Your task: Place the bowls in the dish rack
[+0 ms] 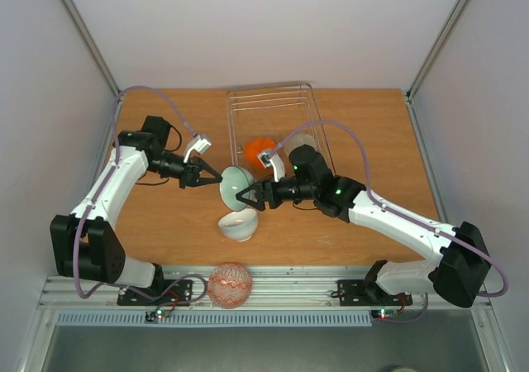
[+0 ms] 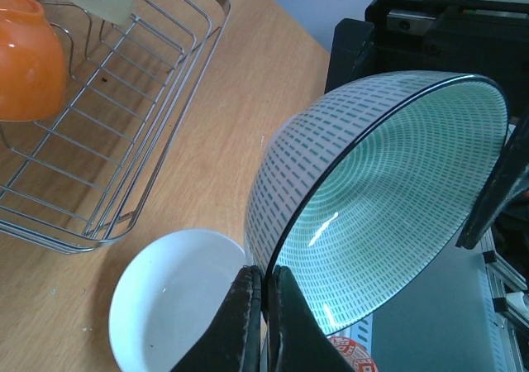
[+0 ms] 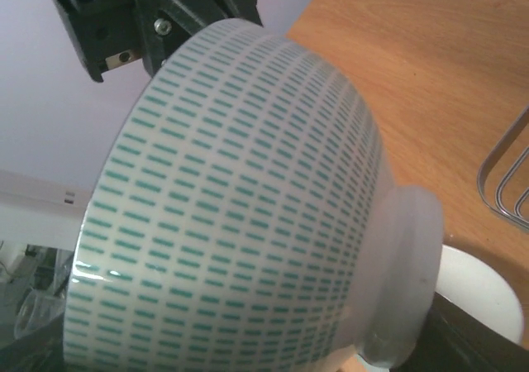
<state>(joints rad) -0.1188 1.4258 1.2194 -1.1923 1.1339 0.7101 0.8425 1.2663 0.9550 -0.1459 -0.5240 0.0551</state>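
Note:
A white bowl with a teal dash pattern [image 1: 235, 186] hangs on its side above the table. My left gripper [image 1: 216, 178] is shut on its rim, and the left wrist view [image 2: 263, 285] shows the fingers pinching the rim. My right gripper [image 1: 250, 197] is open and straddles the same bowl [image 3: 231, 198] from the other side. One of its fingers [image 3: 475, 335] sits by the bowl's foot. A plain white bowl [image 1: 238, 225] lies on the table just below. The orange bowl [image 1: 259, 150] and the beige bowl [image 1: 297, 143] sit in the wire dish rack [image 1: 248, 99].
A red-patterned bowl [image 1: 229, 285] rests on the metal rail at the near edge, between the arm bases. The rack's near corner [image 2: 124, 223] lies close behind the white bowl [image 2: 173, 298]. Walls close in the table on both sides.

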